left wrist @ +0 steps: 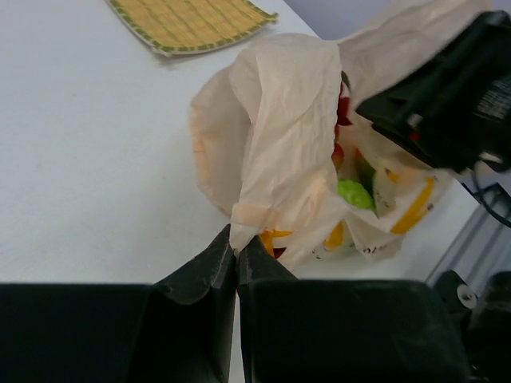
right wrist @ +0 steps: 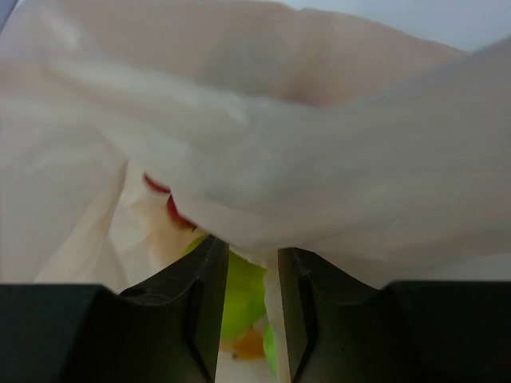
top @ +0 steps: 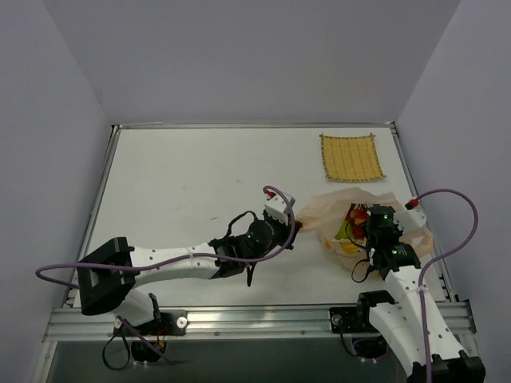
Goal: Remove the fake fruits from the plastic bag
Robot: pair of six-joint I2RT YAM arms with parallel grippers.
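Wide bare table [top: 184, 175] left of the plastic bag [top: 327, 209], free for passing. Crowded at the bag mouth: right gripper [right wrist: 246, 259] inside, film sagging over its parted fingers, only a narrow slot toward the green fruit [right wrist: 239, 299]. Left rim blocked by the pinching left gripper [left wrist: 236, 249]. Yellow mat [top: 350, 157] flat just behind.

The left gripper [left wrist: 235, 242] and right gripper [right wrist: 249, 254] are moulded in black. White links [top: 172, 262] and purple cables [top: 465, 209] are seen behind them.
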